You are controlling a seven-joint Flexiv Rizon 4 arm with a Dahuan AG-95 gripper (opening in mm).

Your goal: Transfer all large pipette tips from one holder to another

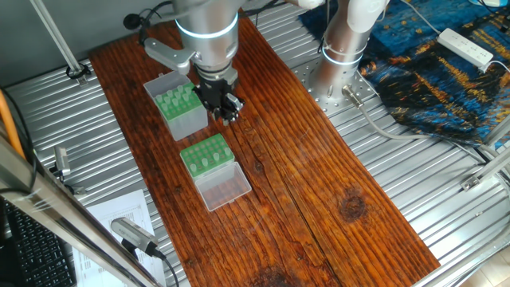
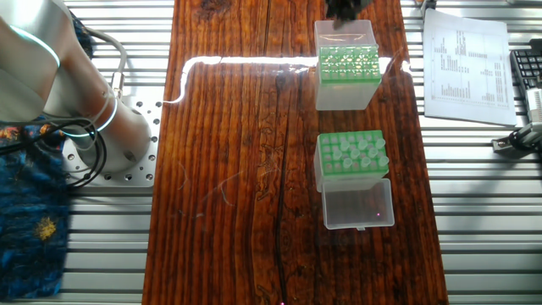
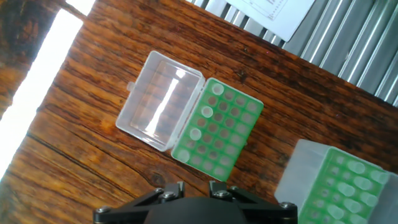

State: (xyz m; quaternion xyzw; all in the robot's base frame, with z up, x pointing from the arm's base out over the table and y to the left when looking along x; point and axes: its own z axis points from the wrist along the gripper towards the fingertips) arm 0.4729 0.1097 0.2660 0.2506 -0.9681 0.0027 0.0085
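The tips [image 1: 177, 102] look light, slick and easily crushed, best pinched near the wide collar; the tool [image 1: 225, 106] is slightly parted.

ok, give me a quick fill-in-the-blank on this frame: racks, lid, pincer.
1. The low green rack has its clear lid folded ____.
2. Both racks sit on the ____ tabletop.
3. The pincer hangs beside the ____ grey-sided rack.
4. The pincer holds ____.

Missing words: open; wooden; taller; nothing
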